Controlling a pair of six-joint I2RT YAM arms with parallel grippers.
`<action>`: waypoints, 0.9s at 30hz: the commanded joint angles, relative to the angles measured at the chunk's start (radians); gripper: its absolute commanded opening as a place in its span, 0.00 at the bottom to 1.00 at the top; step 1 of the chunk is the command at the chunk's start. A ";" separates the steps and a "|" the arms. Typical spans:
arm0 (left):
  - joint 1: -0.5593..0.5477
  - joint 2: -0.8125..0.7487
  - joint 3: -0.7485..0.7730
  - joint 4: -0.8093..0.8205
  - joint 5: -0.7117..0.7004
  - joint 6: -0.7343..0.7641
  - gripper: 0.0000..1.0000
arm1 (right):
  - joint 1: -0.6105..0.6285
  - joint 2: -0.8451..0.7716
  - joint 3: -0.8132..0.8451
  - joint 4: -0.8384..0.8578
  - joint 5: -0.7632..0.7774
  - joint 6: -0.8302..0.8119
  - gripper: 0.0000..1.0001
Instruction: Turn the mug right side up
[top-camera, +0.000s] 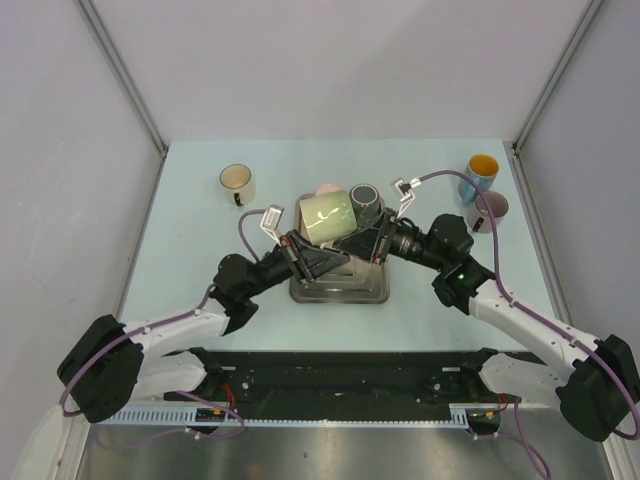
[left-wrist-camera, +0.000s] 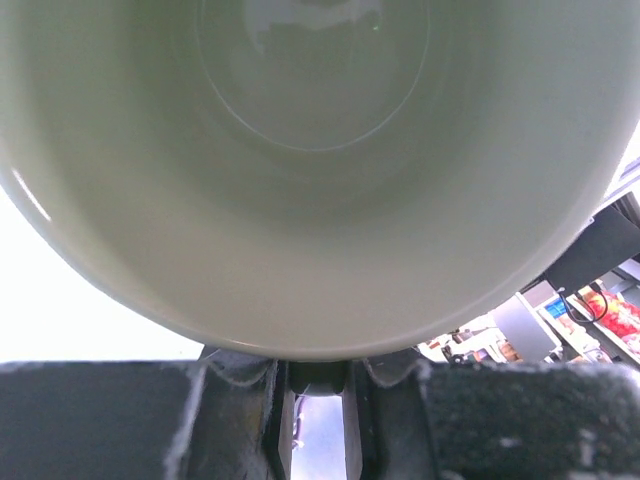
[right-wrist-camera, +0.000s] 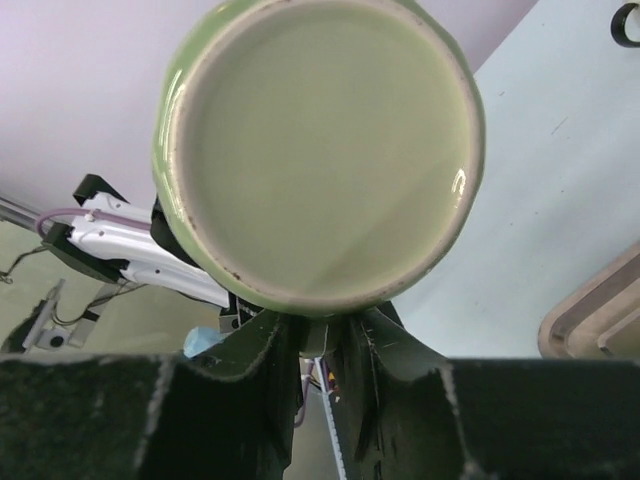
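A pale green mug (top-camera: 327, 215) lies on its side in the air above the metal tray (top-camera: 340, 287). My left gripper (top-camera: 302, 243) holds it from the lower left, and my right gripper (top-camera: 362, 238) is letting go of it from the lower right. In the left wrist view the mug's open mouth (left-wrist-camera: 310, 150) fills the frame, and the left gripper (left-wrist-camera: 318, 375) is shut with only a narrow gap just under the rim. In the right wrist view the mug's base (right-wrist-camera: 325, 150) faces the camera. There the right gripper (right-wrist-camera: 318, 340) is opening around a pale green part under the base.
A dark grey mug (top-camera: 366, 200) and a pinkish one (top-camera: 328, 188) stand at the tray's far end. A cream mug (top-camera: 237, 183) stands at far left. A blue mug with a yellow inside (top-camera: 482, 172) and a purple mug (top-camera: 490, 210) stand at far right. The tray's corner (right-wrist-camera: 600, 310) shows in the right wrist view.
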 joint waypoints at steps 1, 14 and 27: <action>-0.001 -0.049 0.020 0.014 -0.062 0.054 0.00 | 0.021 -0.035 0.066 -0.048 -0.030 -0.095 0.29; 0.000 -0.124 -0.023 -0.049 -0.113 0.114 0.00 | 0.020 -0.044 0.101 -0.108 -0.023 -0.121 0.48; 0.002 -0.286 0.006 -0.289 -0.179 0.281 0.00 | 0.012 -0.113 0.118 -0.275 0.029 -0.224 0.53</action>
